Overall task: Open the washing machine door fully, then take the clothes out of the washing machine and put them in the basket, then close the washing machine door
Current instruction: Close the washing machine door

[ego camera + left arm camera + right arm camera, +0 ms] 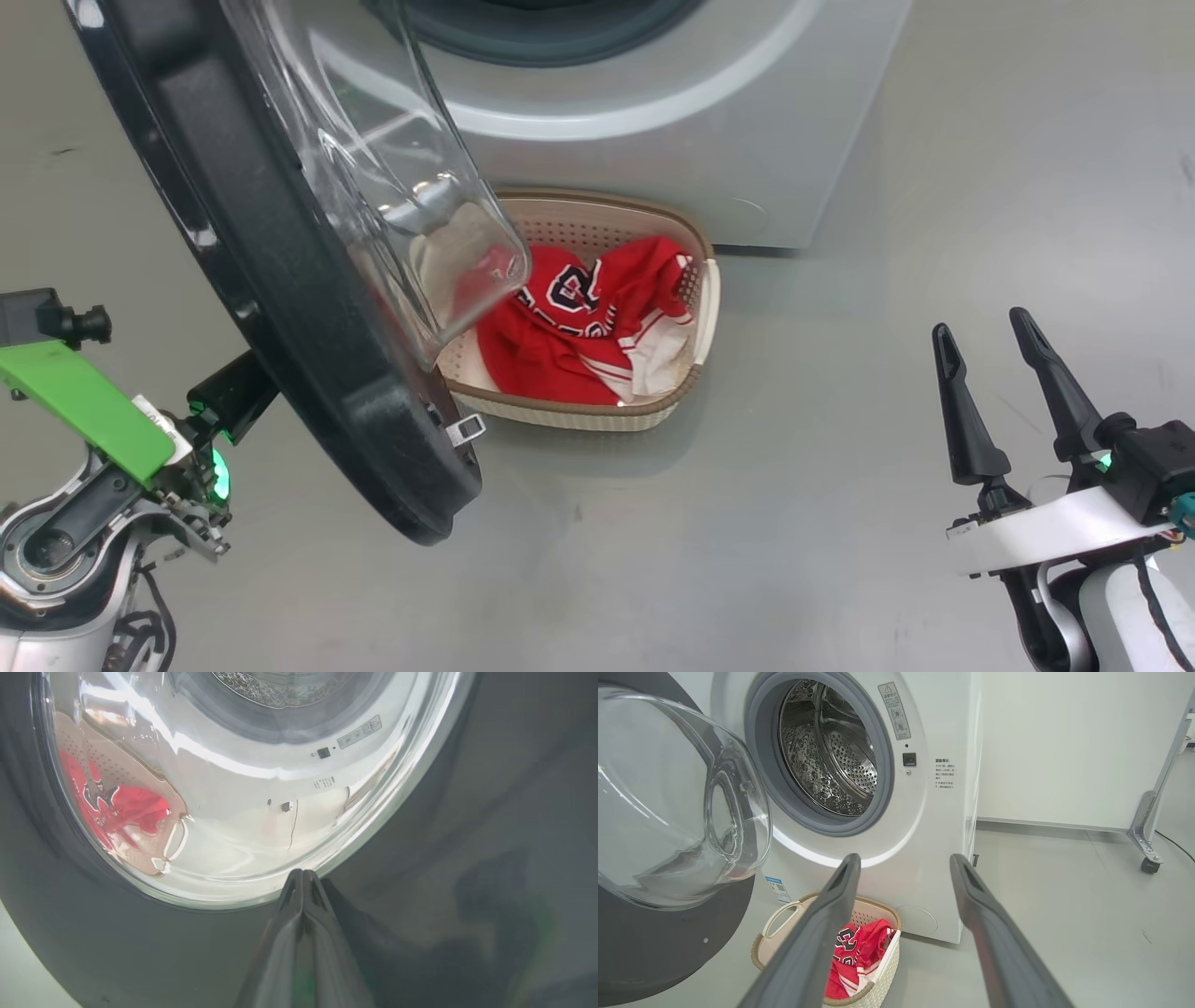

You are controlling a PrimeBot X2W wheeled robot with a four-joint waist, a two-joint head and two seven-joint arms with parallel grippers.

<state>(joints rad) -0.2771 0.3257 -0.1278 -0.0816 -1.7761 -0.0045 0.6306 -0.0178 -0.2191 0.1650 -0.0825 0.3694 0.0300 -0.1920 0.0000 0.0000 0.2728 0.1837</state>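
The washing machine door (280, 280) stands swung out to the left of the washing machine (653, 140), its glass bowl (392, 187) facing the basket. My left gripper (302, 872) is shut, holding nothing, its tips against the door's black outer rim (420, 858) at the edge of the glass. The red clothes (569, 327) lie in the cream basket (579, 415) on the floor below the opening. No garment shows in the steel drum (831, 751). My right gripper (980, 322) is open and holds nothing, off to the right, well clear of the basket (759, 952) and the clothes (859, 947).
Grey floor stretches to the right of the machine. A white wall stands behind it, and a metal frame leg on a caster (1150, 863) stands at the far right. A small blue label (777, 889) sits low on the washer's front.
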